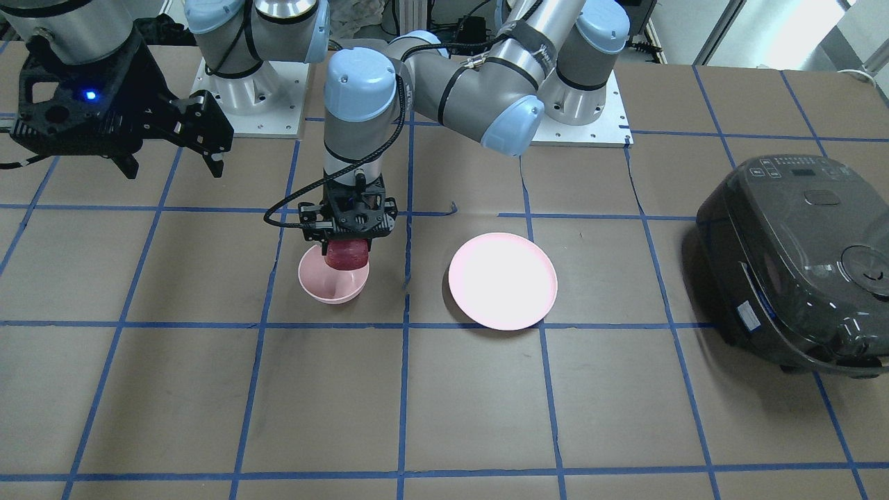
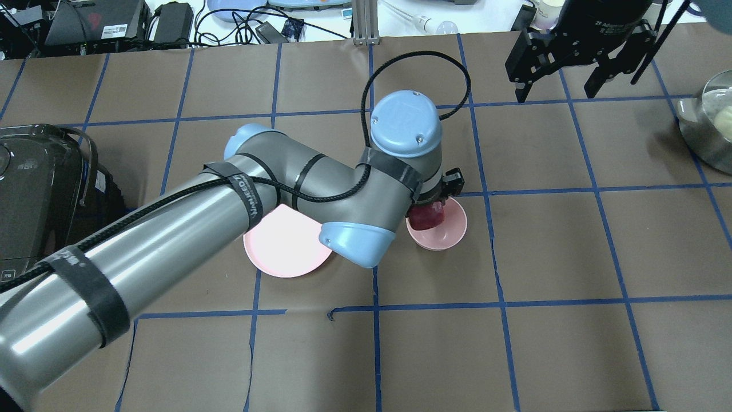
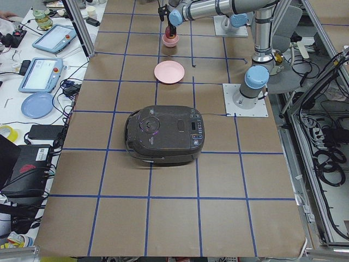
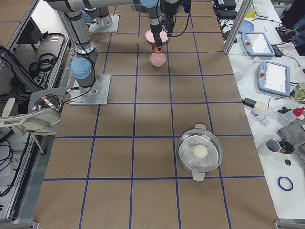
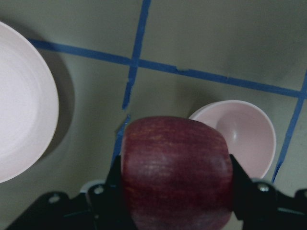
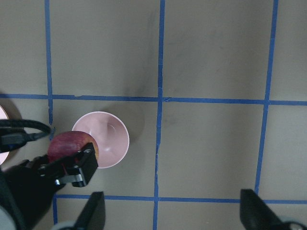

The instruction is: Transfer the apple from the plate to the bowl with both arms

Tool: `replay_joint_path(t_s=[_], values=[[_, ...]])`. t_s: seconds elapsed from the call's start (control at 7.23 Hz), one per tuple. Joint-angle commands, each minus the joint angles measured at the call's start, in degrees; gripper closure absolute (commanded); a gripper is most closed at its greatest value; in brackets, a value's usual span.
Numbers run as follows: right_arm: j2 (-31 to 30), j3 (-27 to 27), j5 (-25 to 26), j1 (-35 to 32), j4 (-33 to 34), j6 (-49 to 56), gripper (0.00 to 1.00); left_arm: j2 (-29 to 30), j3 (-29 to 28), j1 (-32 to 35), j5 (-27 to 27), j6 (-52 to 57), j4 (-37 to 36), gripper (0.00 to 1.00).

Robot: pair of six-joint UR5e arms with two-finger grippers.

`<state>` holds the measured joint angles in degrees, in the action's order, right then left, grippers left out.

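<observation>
My left gripper (image 1: 347, 244) is shut on the dark red apple (image 1: 347, 258) and holds it just above the plate-side edge of the small pink bowl (image 1: 335, 285). The left wrist view shows the apple (image 5: 175, 167) between the black fingers, with the bowl (image 5: 244, 139) below and to the right. The flat pink plate (image 1: 502, 280) lies bare beside the bowl; in the overhead view the plate (image 2: 283, 252) is partly under my left arm. My right gripper (image 1: 173, 163) hangs open and empty, high and away from the bowl.
A dark rice cooker (image 1: 799, 264) stands at the table end beyond the plate. A metal pot (image 2: 712, 123) holding a pale ball sits at the other end. Blue tape lines grid the brown table.
</observation>
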<state>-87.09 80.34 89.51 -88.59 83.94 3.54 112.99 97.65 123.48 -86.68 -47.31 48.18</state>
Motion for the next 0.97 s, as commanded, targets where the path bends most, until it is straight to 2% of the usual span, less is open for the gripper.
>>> replay_joint_path(t_s=[0.0,0.41,0.69,0.83], values=[[-0.1,-0.3,0.5,0.1,0.4,0.2,0.00,2.9,-0.1,3.0,-0.8,-2.1,-2.3,0.99],[0.0,-0.4,0.2,0.3,0.5,0.7,0.00,5.1,-0.1,3.1,-1.0,-1.7,-2.8,0.99],[0.0,-0.4,0.2,0.3,0.5,0.7,0.00,5.9,-0.4,3.1,-2.5,-1.3,-2.9,0.29],[0.0,-0.4,0.2,0.3,0.5,0.7,0.00,6.0,-0.4,3.1,-3.3,-1.3,-2.9,0.24]])
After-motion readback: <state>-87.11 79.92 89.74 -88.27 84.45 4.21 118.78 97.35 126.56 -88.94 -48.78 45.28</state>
